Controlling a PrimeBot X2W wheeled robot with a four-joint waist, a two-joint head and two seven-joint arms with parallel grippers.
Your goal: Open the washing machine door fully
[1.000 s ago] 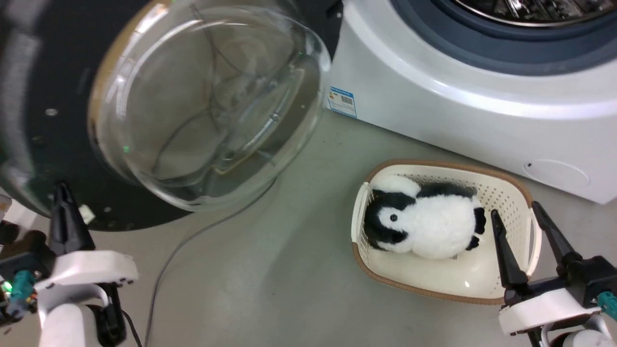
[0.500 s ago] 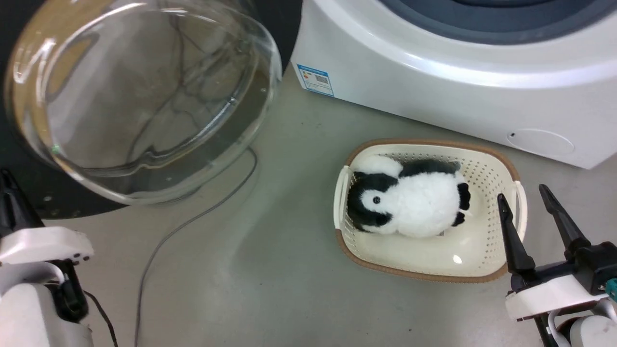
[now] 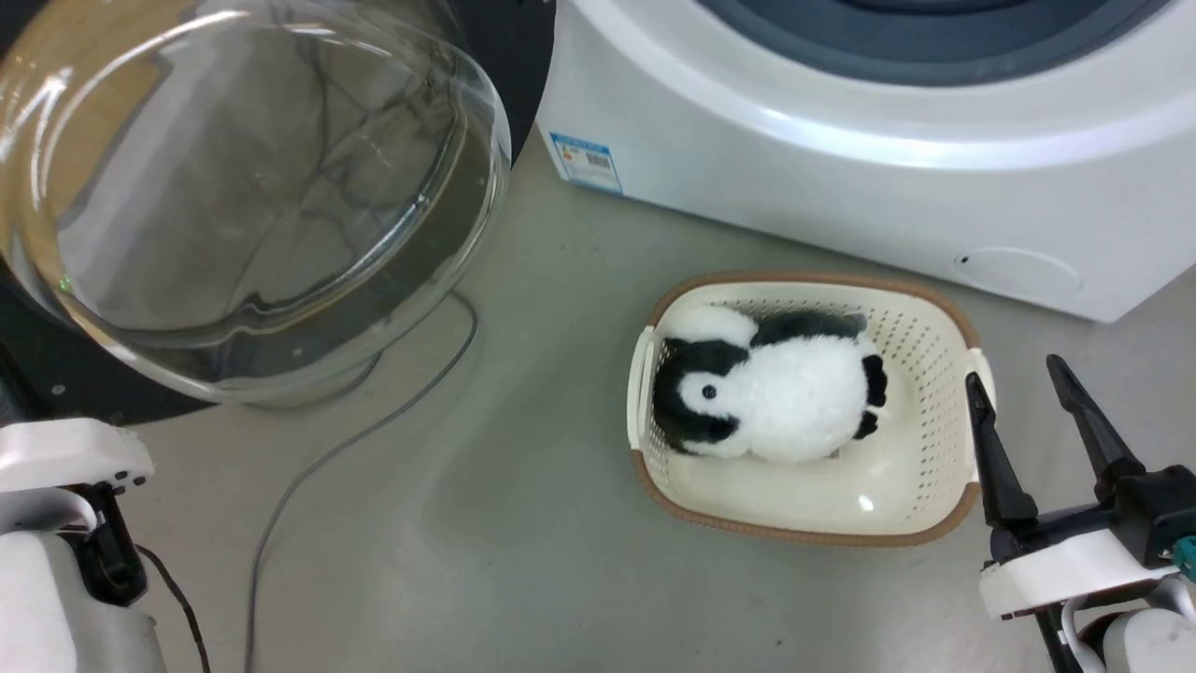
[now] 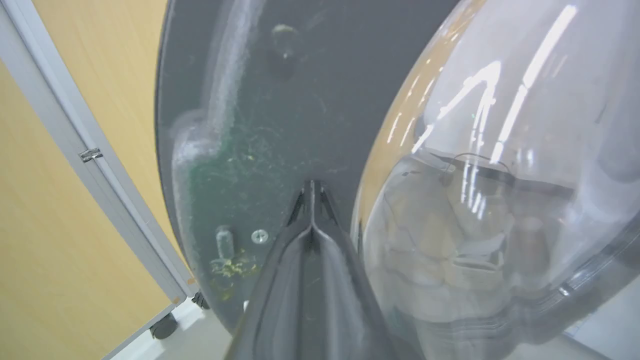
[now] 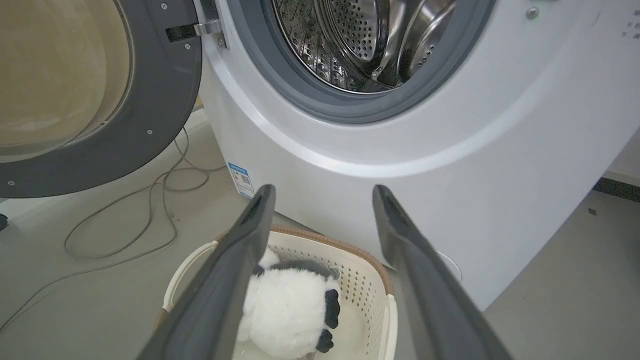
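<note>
The washing machine door [image 3: 56, 393] stands swung out to the left of the white machine [image 3: 841, 178]. Its clear glass bowl [image 3: 243, 187] bulges toward me, ringed by the black disc. In the left wrist view my left gripper [image 4: 311, 187] is shut on nothing. Its tips are right at the door's dark inner face [image 4: 280, 100], beside the glass bowl [image 4: 500, 175]; I cannot tell whether they touch. My right gripper [image 3: 1014, 374] is open and empty, low at the right. In the right wrist view the right gripper [image 5: 324, 192] points at the machine's white front, below the open steel drum [image 5: 365, 40].
A cream basket [image 3: 934, 505] holding a plush penguin [image 3: 766, 402] sits on the floor before the machine, just left of my right gripper. A grey cable [image 3: 308, 486] trails across the floor under the door. A wooden panel [image 4: 60, 200] on castors stands behind the door.
The door has swung further from the machine, and my left gripper has gone leftward with it. The head camera has shifted too. The right gripper stays open.
</note>
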